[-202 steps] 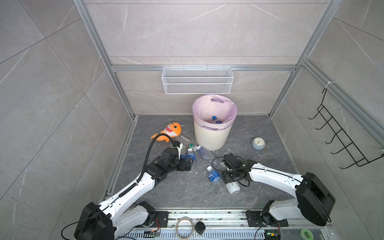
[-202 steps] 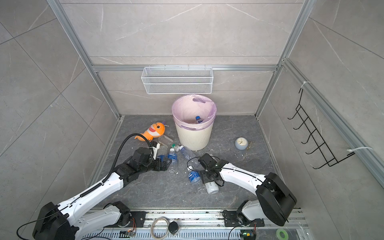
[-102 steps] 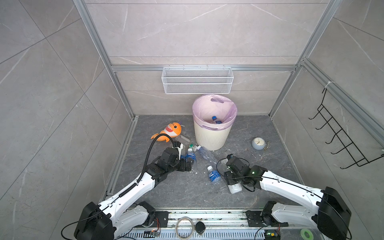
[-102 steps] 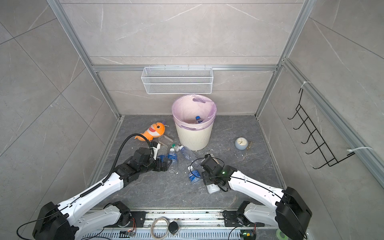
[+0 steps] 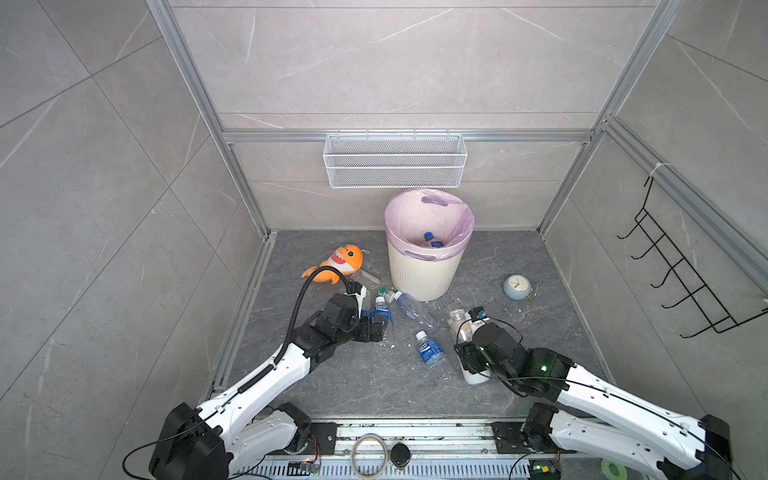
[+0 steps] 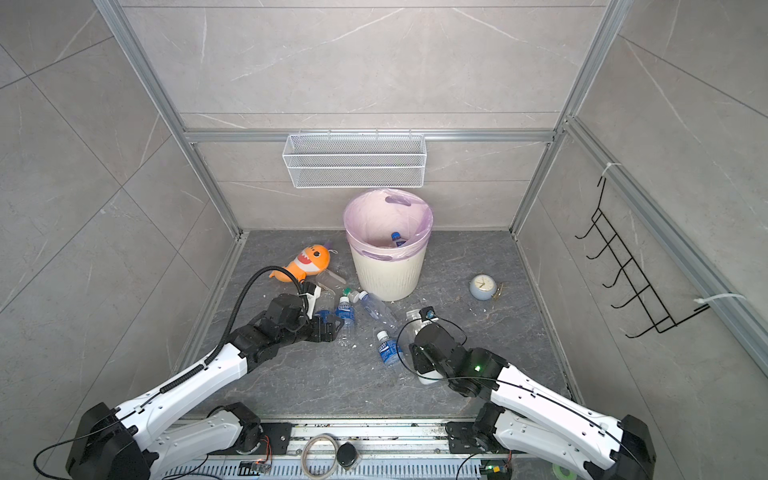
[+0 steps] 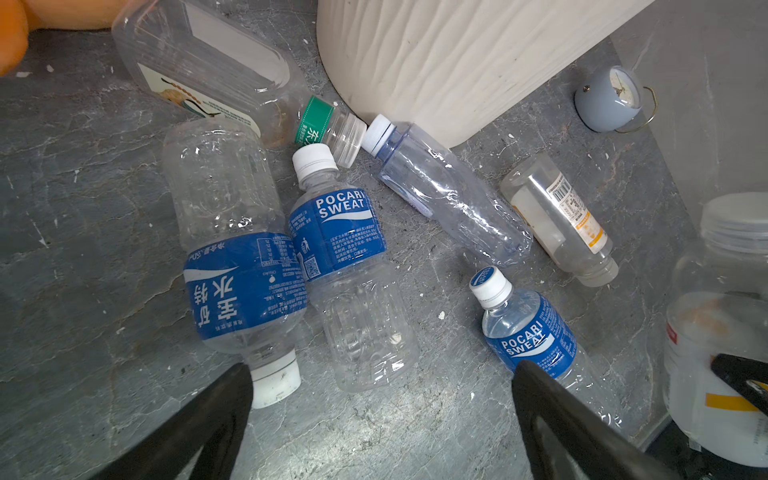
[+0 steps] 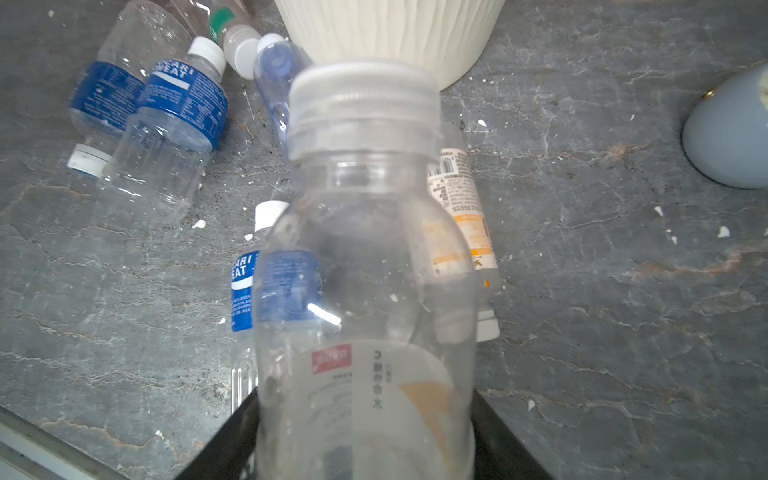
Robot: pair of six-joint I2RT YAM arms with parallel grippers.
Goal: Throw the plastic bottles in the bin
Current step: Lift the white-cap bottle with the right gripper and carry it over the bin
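Since the earlier frame, right gripper (image 8: pixel 365 436) has drawn back slightly from bin (image 5: pixel 419 276); jaws clamp wide-capped bottle (image 8: pixel 365 249) near it, fingertips and bottle base cut off. Bottle: clear, white cap, white label with orange mark. Jaws of left gripper (image 7: pixel 382 374) stand spread wide above blue-labelled bottles (image 7: pixel 336 232) lying beside bin.

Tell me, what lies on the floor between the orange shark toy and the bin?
A clear plastic bottle lying on its side, visible in both top views.
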